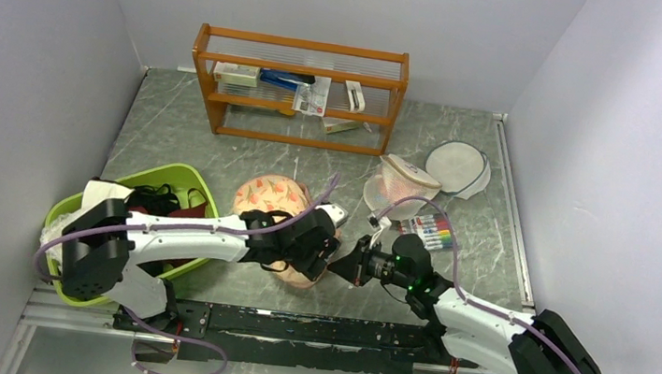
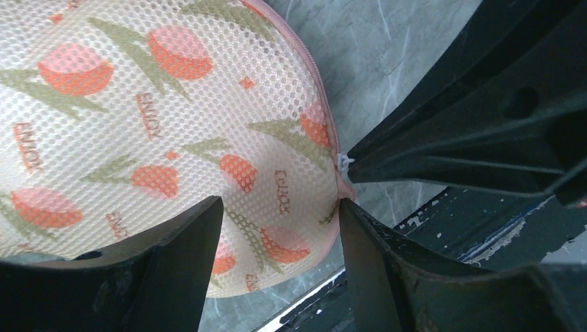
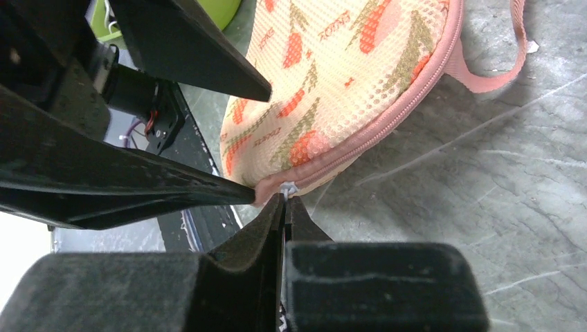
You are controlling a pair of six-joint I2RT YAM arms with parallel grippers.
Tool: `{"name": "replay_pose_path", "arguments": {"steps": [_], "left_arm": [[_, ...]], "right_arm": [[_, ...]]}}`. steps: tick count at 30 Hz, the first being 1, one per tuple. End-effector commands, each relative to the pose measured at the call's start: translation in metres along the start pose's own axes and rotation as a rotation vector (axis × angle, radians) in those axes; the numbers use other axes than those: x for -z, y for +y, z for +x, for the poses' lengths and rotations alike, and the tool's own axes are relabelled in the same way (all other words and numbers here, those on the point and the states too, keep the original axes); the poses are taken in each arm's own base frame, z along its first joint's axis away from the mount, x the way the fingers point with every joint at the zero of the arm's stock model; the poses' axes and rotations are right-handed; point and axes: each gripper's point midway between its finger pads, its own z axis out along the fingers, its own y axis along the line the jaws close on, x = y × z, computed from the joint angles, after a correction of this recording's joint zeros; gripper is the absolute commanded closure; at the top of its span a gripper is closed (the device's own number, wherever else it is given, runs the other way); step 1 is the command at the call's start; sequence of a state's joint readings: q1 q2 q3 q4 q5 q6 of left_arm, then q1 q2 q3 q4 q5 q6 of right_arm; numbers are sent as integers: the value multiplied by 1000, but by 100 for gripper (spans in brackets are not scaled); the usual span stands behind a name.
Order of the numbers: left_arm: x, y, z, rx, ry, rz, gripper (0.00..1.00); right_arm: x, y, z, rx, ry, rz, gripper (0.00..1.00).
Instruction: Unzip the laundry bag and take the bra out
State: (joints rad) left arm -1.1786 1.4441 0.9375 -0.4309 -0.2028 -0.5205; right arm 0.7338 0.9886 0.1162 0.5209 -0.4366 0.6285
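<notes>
On the grey marble surface (image 1: 311,161) lies the peach mesh laundry bag with orange flowers (image 2: 152,124). Left claw (image 2: 277,214) sits wide around its edge. Right claw (image 3: 284,207) is pinched tight on the white zip pull (image 3: 287,187).

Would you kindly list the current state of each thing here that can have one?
laundry bag: zipped shut, flat on the table
zipper pull: pinched by the right gripper
right gripper: shut on the zipper pull
left gripper: open, fingers straddling the bag's edge
green basket: holding clothes

top: overhead, far | wrists: close, facing laundry bag (image 1: 280,202) from opposite sides
</notes>
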Motion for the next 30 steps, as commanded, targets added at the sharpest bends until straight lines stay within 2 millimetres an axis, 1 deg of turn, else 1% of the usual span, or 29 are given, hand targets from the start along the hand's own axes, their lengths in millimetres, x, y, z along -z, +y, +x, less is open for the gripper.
{"name": "replay_pose_path", "arguments": {"steps": [1, 3, 6, 8, 9, 10, 13, 15, 19, 24, 27, 28, 30], "left_arm": [[-7, -12, -10, -18, -16, 17, 28], [-7, -10, -7, -31, -12, -1, 33], [-4, 4, -3, -45, -8, -61, 47], [0, 12, 0, -52, -8, -90, 57], [2, 15, 1, -53, -8, -100, 66], [2, 18, 5, -57, -2, -109, 72], [2, 25, 18, -69, 27, -121, 79], [0, 29, 29, -58, 44, -122, 87], [-5, 27, 43, -27, 53, -91, 93], [-8, 30, 58, 6, 63, -77, 93], [-8, 35, 65, 13, 70, -88, 93], [-7, 36, 68, 13, 74, -92, 93], [-6, 39, 71, 20, 76, -103, 93]], "right_arm": [[-4, 19, -20, 31, -58, -67, 100], [-5, 19, -20, 32, -53, -66, 100], [-6, 11, -19, 37, -45, -20, 100], [-7, 7, -20, 44, -45, 6, 100], [-7, 3, -20, 47, -44, 24, 100], [-8, 0, -20, 47, -42, 43, 100], [-11, -5, -21, 56, -28, 70, 100], [-14, -10, -24, 62, -19, 96, 100], [-17, -24, -33, 59, -42, 183, 100], [-24, -40, -46, 65, -62, 256, 100], [-32, -53, -56, 78, -48, 293, 100], [-36, -56, -64, 80, -52, 295, 100], [-43, -65, -68, 71, -35, 294, 100]]}}
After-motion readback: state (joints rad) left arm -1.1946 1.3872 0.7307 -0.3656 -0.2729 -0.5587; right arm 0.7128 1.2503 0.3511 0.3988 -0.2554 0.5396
